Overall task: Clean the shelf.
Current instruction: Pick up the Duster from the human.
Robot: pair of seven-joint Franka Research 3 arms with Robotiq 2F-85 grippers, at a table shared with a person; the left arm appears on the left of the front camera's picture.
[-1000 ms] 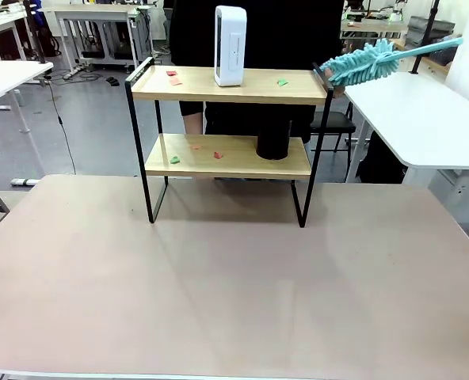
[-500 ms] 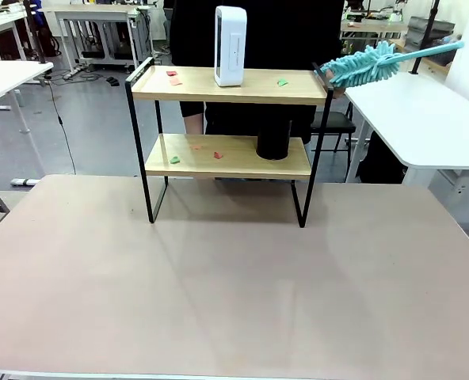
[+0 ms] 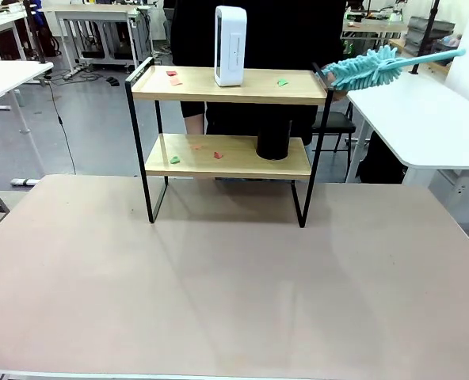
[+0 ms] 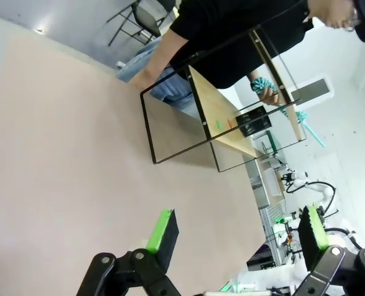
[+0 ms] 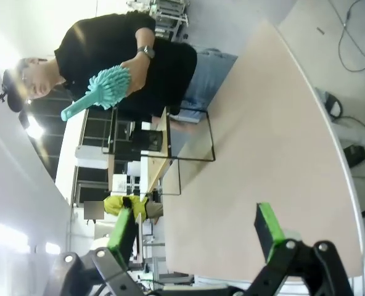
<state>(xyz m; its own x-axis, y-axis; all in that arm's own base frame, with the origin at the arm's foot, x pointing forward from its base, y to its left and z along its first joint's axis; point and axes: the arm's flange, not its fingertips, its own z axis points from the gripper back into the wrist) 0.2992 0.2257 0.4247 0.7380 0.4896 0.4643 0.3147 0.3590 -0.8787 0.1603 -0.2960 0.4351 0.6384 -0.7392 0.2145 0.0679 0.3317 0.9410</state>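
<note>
Spread wide, the left gripper [image 4: 237, 229] hangs over the beige surface [image 3: 234, 277] with nothing between its green pads. The right gripper [image 5: 193, 228] is the same: fingers far apart, empty, above the surface and well short of the shelf.

The shelf [image 3: 226, 93] stands upright on its four black legs at the far middle of the surface. On its top board a white upright box-shaped device [image 3: 230, 45] sits near the middle. A small red scrap [image 3: 172, 77] lies to its left and a small green scrap [image 3: 282, 81] to its right. On the lower board a black cylinder [image 3: 273, 138] stands toward the right. To its left lie more coloured bits: a green one [image 3: 174, 160] near the front edge, a red one [image 3: 217, 155] beside it, and a faint orange one [image 3: 195, 146] farther back.

A person in a black top [image 3: 258, 24] stands just behind the shelf. One hand [image 5: 136, 65] holds a teal fluffy duster [image 3: 365, 67]. Its head is just past the right end of the top board, at about that board's height, and its handle points away to the right. Whether the duster touches the frame cannot be told.
</note>
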